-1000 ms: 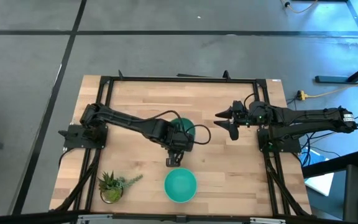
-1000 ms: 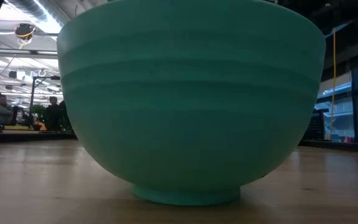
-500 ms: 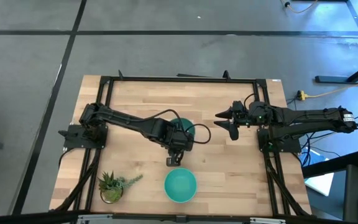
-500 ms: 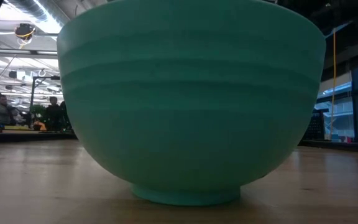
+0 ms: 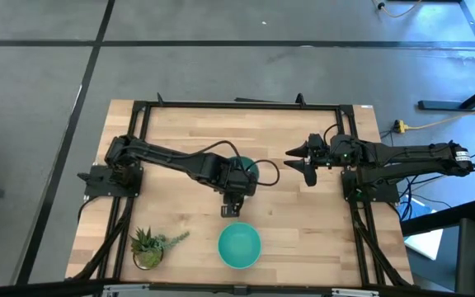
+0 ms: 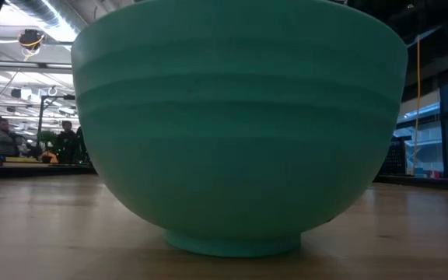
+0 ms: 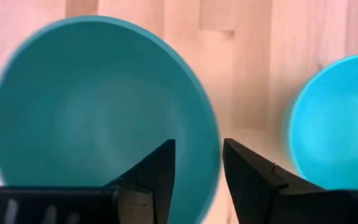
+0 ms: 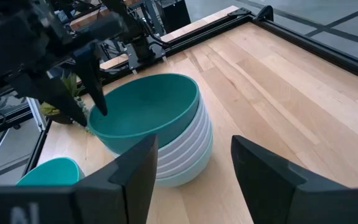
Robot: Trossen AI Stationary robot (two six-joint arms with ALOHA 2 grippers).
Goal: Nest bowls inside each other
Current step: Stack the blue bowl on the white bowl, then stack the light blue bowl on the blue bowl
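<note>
A dark teal bowl [image 8: 148, 109] sits on top of a stack of white bowls [image 8: 188, 149] near the table's middle [image 5: 248, 169]. A bright turquoise bowl [image 5: 239, 246] stands alone on its foot ring [image 6: 232, 241] near the front edge. My left gripper [image 7: 197, 162] is open and points down at the near side of the stack. One finger is inside the teal bowl's rim and one outside. My right gripper [image 5: 303, 161] hangs open to the right of the stack and holds nothing. My left gripper straddles the teal bowl's near rim [image 7: 215, 163] from above, with one finger [image 7: 157, 171] inside the bowl and the other [image 7: 247, 177] outside. The rim runs close by the outer finger; whether it touches, I cannot tell. The bowl rests in the stack.
A small spiky potted plant [image 5: 148, 246] stands at the front left corner. A black metal frame [image 5: 237, 105] runs round the wooden table. Bare wood lies between the stack and the turquoise bowl [image 7: 337, 124], and to the right of the stack.
My left gripper has drawn a little toward the table's far edge, staying over the stack's near side. The bowls stand where they were.
</note>
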